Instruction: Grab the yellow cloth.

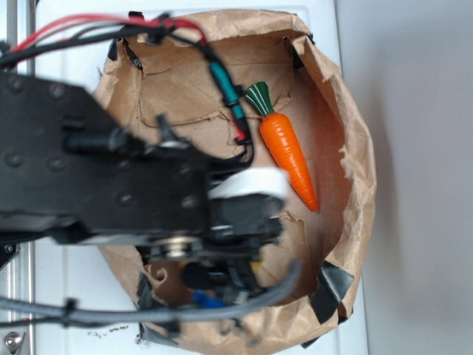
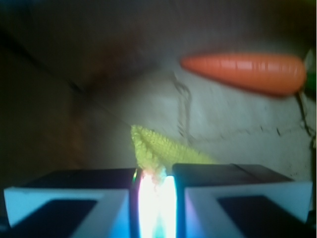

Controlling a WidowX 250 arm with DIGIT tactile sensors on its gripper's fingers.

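Observation:
In the wrist view the yellow cloth [image 2: 158, 146] pokes out as a fuzzy folded point between my gripper's [image 2: 155, 186] two fingers [image 2: 89, 193], which are closed tight on it. The rest of the cloth lies behind the right finger and in the glare of the narrow gap. In the exterior view the black arm hides both the cloth and the fingers. The gripper sits over the lower middle of the brown paper nest [image 1: 347, 148].
An orange plastic carrot [image 1: 289, 154] with a green top lies on the paper, right of the arm, and it shows at the upper right of the wrist view as carrot [image 2: 245, 72]. The crumpled paper walls rise all round. Cables [image 1: 222, 81] cross above.

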